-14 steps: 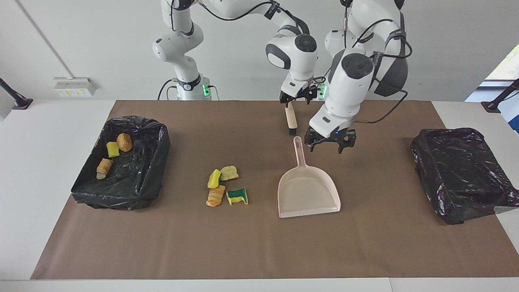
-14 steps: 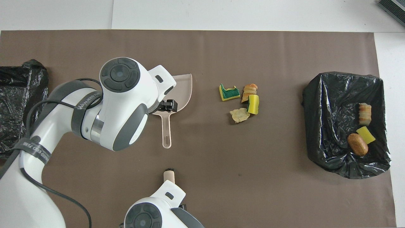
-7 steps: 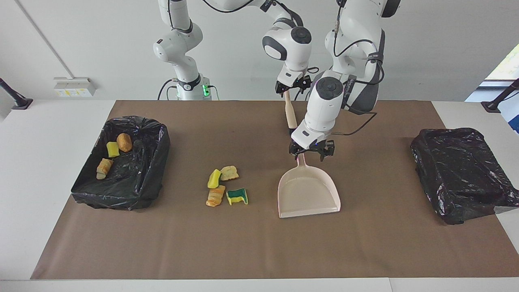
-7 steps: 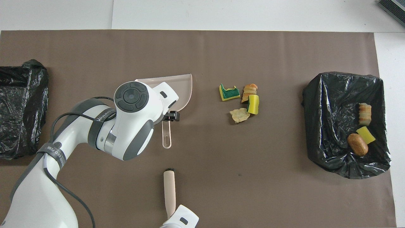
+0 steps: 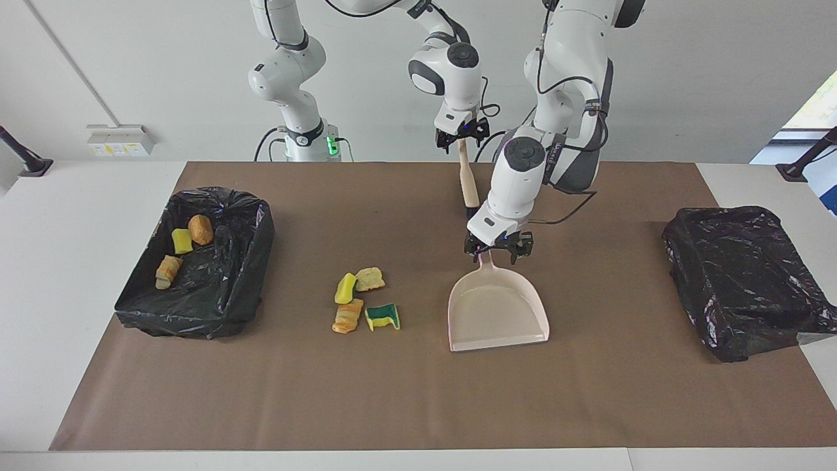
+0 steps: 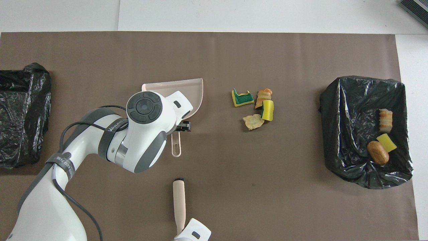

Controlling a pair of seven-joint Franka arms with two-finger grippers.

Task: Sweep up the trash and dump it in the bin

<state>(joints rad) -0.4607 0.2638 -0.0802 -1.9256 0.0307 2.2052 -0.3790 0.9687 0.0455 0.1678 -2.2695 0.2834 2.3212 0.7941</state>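
Several small trash scraps [image 5: 358, 299] [image 6: 257, 106], yellow, green-topped and orange-tan, lie together in the middle of the brown mat. Three more scraps [image 5: 182, 240] lie in the black-lined bin [image 5: 196, 320] [image 6: 341, 134] at the right arm's end. The beige dustpan [image 5: 497, 314] [image 6: 192, 88] lies flat with its handle [image 6: 176, 147] pointing at the robots. My left gripper [image 5: 498, 252] is low over that handle, open, with a finger on each side. The brush [image 5: 467, 180] [image 6: 179, 204] lies nearer to the robots. My right gripper [image 5: 461, 136] stands open around the end of the brush's handle.
A second black-lined bin [image 5: 739, 281] [image 6: 20, 113] sits at the left arm's end of the table. The brown mat [image 5: 418, 392] covers the work area, with white table [image 5: 78, 216] around it.
My left gripper has dropped and shifted over the dustpan's handle. My right gripper has drawn back along the brush to its handle end. Dustpan, brush and scraps have not moved.
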